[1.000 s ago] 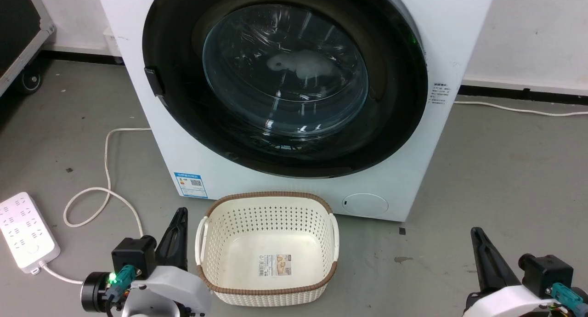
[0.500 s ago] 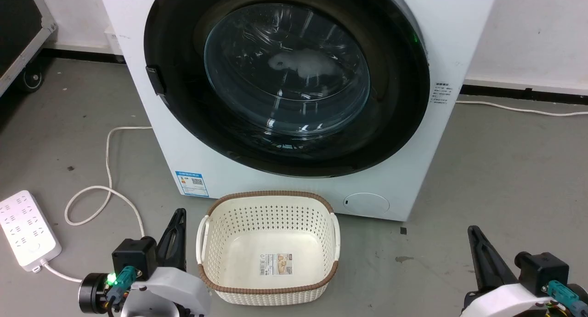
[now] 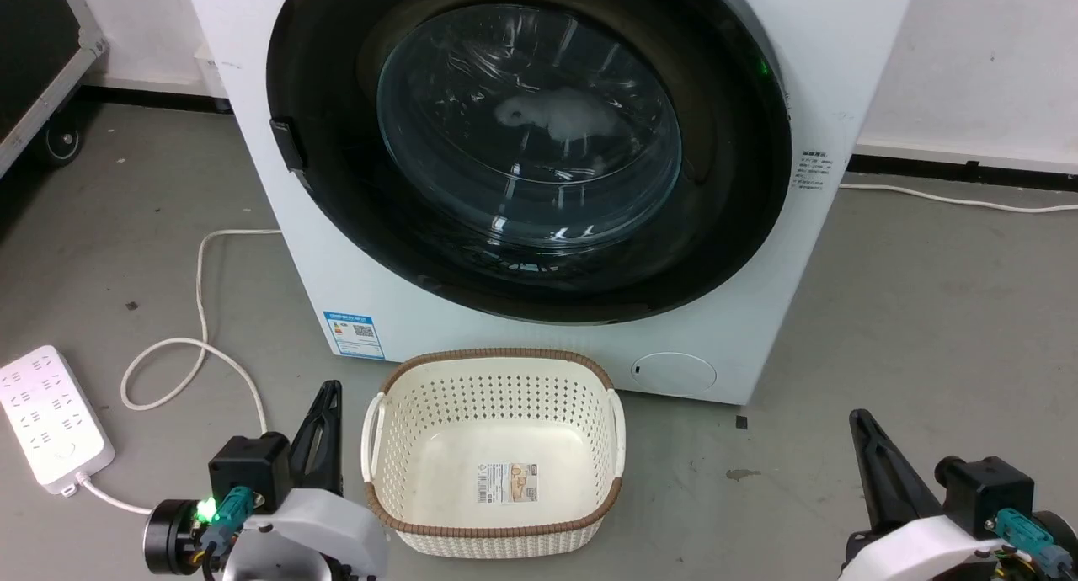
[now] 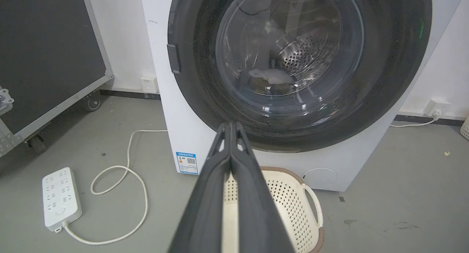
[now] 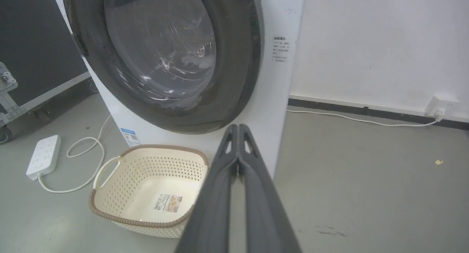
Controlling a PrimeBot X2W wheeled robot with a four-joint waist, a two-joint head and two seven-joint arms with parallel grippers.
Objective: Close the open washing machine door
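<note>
The white washing machine (image 3: 834, 76) fills the top of the head view. Its glossy black round door (image 3: 337, 227) with the bulging glass window (image 3: 530, 126) stands slightly ajar from the machine's front, latch side at the left. Something pale lies inside the drum behind the glass. My left gripper (image 3: 328, 391) is shut and empty at the lower left, beside the basket and well short of the door. My right gripper (image 3: 857, 421) is shut and empty at the lower right. In the wrist views the left gripper (image 4: 231, 126) and the right gripper (image 5: 238, 128) point towards the door (image 4: 198, 99) (image 5: 238, 62), fingers pressed together.
An empty cream perforated basket (image 3: 493, 370) sits on the floor right before the machine, between my arms. A white power strip (image 3: 50, 421) and its looping cable (image 3: 198, 345) lie at the left. A black wheeled case (image 3: 34, 42) stands far left. Grey floor opens to the right.
The whole head picture has shifted slightly, so the camera moved. The door stays slightly ajar. My right gripper sits a little further left in the view.
</note>
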